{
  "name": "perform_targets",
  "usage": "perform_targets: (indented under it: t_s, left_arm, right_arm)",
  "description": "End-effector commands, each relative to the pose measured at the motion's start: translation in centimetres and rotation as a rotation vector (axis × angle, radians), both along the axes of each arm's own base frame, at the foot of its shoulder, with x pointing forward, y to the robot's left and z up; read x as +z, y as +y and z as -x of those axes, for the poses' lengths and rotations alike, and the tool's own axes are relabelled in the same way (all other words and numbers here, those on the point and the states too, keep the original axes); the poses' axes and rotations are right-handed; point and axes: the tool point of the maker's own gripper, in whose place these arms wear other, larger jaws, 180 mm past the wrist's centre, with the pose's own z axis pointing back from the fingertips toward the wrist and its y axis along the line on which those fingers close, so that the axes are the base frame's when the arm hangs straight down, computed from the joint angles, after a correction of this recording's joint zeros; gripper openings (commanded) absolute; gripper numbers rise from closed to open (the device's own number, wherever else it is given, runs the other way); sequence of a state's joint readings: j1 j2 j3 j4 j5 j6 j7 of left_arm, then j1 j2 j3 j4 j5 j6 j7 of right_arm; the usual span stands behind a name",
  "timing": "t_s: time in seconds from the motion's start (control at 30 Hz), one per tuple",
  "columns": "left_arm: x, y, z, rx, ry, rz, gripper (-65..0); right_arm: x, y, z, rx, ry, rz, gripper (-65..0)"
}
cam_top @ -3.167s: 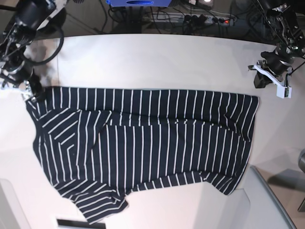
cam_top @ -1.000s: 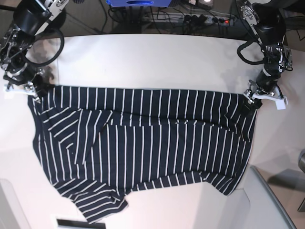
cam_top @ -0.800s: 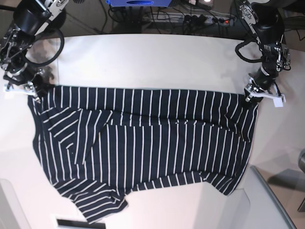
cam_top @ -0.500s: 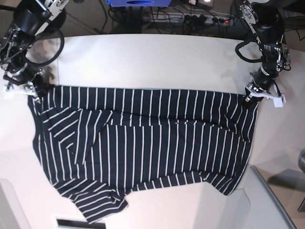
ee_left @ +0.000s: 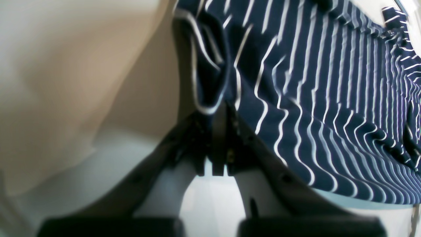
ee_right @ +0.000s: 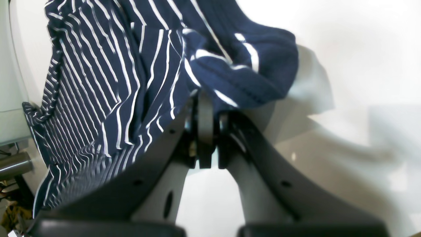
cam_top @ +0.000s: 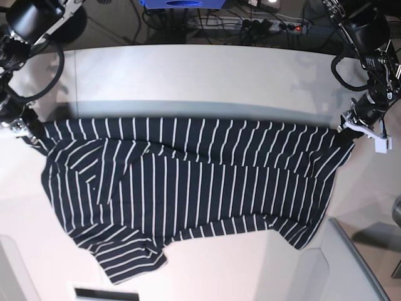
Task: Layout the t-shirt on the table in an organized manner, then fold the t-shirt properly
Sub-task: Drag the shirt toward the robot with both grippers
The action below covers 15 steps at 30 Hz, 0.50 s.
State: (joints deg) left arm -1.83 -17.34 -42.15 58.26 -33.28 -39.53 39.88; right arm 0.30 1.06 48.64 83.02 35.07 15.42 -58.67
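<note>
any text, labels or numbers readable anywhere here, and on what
None can be read.
The t-shirt carries only white stripes, no print or tag in view.
The table is plain.
The left gripper and right gripper show no markings.

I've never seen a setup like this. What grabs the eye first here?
A dark navy t-shirt with thin white stripes hangs stretched across the large white table. Two black robot grippers pinch its far corners: the left gripper at the base view's right edge, the right gripper at its left, both clamped shut on fabric.
</note>
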Motion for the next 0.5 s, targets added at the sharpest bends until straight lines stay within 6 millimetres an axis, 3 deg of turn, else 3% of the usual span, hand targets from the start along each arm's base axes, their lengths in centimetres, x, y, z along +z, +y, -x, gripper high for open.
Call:
perform_targets:
  t_s: [0.0, 0.27, 0.47]
  left_arm:
    - [1.8, 1.2, -0.9, 0.008, -0.056, -0.027, -65.0]
    - [0.1, 1.2, 1.5, 0.006, 0.003, -0.031, -65.0]
    - [-1.9, 1.4, 5.2, 0.004, 0.084, -0.040, -65.0]
  right_arm:
    - [1.2, -1.1, -0.7, -0.008, -0.034, 0.033, -64.2]
    - [0.1, -1.0, 1.2, 0.003, 0.023, 0.029, -64.2]
    - [-1.5, -1.0, 3.7, -0.015, 0.071, 0.031, -64.2]
